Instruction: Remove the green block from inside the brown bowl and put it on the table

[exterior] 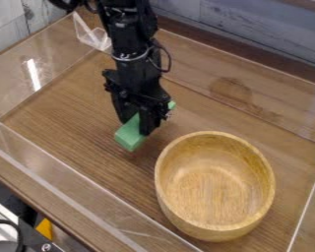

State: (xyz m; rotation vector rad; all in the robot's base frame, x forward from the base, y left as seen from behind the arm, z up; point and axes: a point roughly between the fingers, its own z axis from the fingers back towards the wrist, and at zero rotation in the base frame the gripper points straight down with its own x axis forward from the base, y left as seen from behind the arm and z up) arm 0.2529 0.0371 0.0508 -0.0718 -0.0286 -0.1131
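Note:
The green block (130, 137) hangs tilted in my gripper (143, 124), whose black fingers are shut around its middle. Its lower end is just above or on the table (62, 123); I cannot tell which. This is left of the brown bowl (217, 187), a short gap from its rim. The bowl stands at the lower right with nothing inside it. My gripper points straight down from the black arm that comes in from the top.
A clear acrylic wall (82, 212) runs along the table's near and left edges. The brown bowl's thick rim lies close to the right of the block. A grey plank wall stands behind the table.

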